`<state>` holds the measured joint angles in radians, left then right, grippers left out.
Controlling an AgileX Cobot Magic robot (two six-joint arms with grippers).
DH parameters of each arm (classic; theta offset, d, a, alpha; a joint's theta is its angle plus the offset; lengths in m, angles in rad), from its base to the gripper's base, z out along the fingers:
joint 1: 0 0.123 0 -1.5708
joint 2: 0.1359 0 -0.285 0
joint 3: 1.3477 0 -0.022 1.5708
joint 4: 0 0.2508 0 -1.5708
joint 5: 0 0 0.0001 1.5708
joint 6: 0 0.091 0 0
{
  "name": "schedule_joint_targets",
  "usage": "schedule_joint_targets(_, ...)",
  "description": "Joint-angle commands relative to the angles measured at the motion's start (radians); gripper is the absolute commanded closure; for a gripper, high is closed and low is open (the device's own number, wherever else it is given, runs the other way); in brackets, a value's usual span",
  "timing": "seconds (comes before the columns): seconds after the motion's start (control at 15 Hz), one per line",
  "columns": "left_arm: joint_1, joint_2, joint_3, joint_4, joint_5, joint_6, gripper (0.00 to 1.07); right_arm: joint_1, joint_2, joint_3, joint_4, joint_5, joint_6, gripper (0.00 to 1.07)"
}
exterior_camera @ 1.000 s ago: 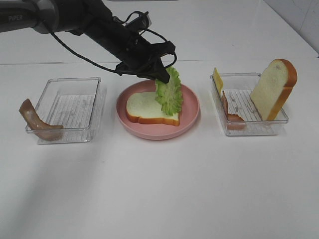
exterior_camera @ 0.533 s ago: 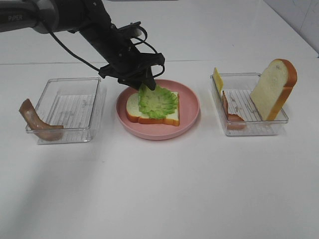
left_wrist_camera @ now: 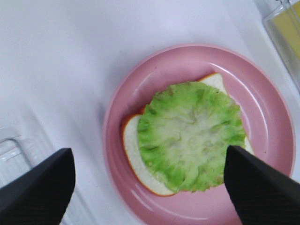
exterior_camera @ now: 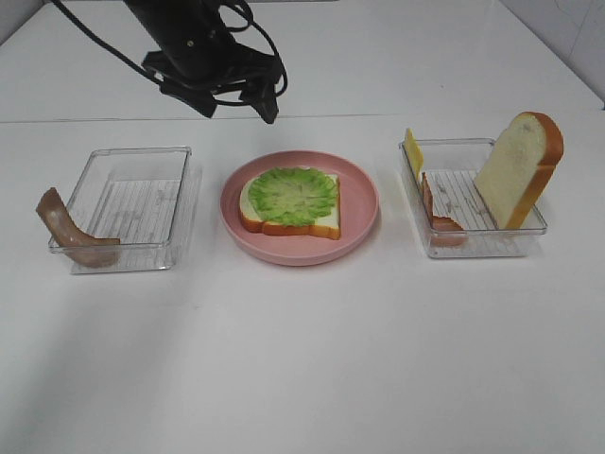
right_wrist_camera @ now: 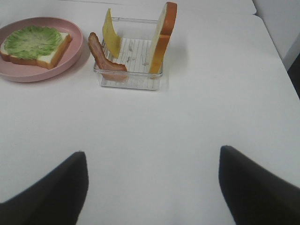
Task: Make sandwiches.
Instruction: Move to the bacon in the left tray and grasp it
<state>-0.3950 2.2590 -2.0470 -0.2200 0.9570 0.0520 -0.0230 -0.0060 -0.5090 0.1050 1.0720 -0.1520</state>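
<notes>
Left claw (left_wrist_camera: 149, 185) and right claw (right_wrist_camera: 152, 187) open

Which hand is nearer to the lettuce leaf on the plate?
Left. The left hand hovers above the lettuce leaf; the right hand hangs far off over the table.

lettuce (exterior_camera: 294, 195): green, paler centre | bread slice (exterior_camera: 255, 215): white, orange-brown crust | plate (exterior_camera: 359, 203): pink | cheese (exterior_camera: 413, 151): yellow | bacon (exterior_camera: 66, 233): brown

A pink plate (exterior_camera: 364, 203) was set mid-frame on the white table (exterior_camera: 302, 359), between left tray (exterior_camera: 142, 257) and right tray (exterior_camera: 482, 244) (both clear).
</notes>
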Motion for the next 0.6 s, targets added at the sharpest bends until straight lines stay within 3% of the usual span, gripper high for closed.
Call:
schedule_joint_targets(0.07, 0.003, -0.068, -0.005, 0.098, 0.08, -0.068, 0.26, 0.0, -0.013, 0.002, 0.003, -0.007, -0.005, 0.34)
schedule_joint_targets(0.27, 0.025, -0.106, -0.005, 0.124, 0.155, -0.086, 0.26, 0.0, -0.013, 0.002, 0.003, -0.007, -0.005, 0.34)
schedule_joint_targets(0.47, 0.115, -0.136, -0.005, 0.124, 0.322, -0.117, 0.26, 0.0, -0.013, 0.002, 0.003, -0.007, -0.005, 0.34)
schedule_joint_targets(0.6, 0.16, -0.151, -0.005, 0.12, 0.332, -0.117, 0.26, 0.0, -0.013, 0.002, 0.003, -0.007, -0.005, 0.34)
